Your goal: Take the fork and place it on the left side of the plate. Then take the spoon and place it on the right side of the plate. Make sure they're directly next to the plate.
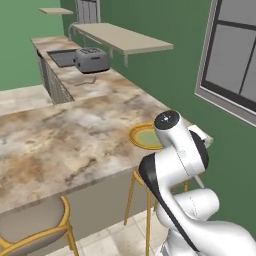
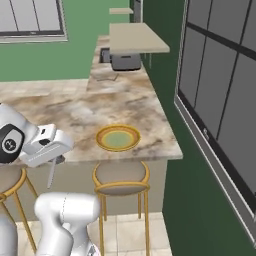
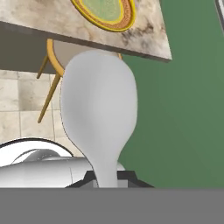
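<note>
Spoon step under way: fingers point(image 3: 106, 179) closed tight on the spoon point(image 3: 98, 113), off the surface point(image 2: 75, 112); next, carrying it to just right of the plate point(image 2: 118, 137).

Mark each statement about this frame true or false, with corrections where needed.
1. The hand is shut on the small grey metal spoon. True.
2. The spoon lies on the counter beside the plate. False: it is held in the air, off the marbled stone counter.
3. The round yellow-gold plate sits near the counter's edge, above a gold-legged stool. True.
4. The silver toaster touches the plate. False: it stands far off along the counter.
5. A fork lies on the plate. False: nothing lies on it.
</note>
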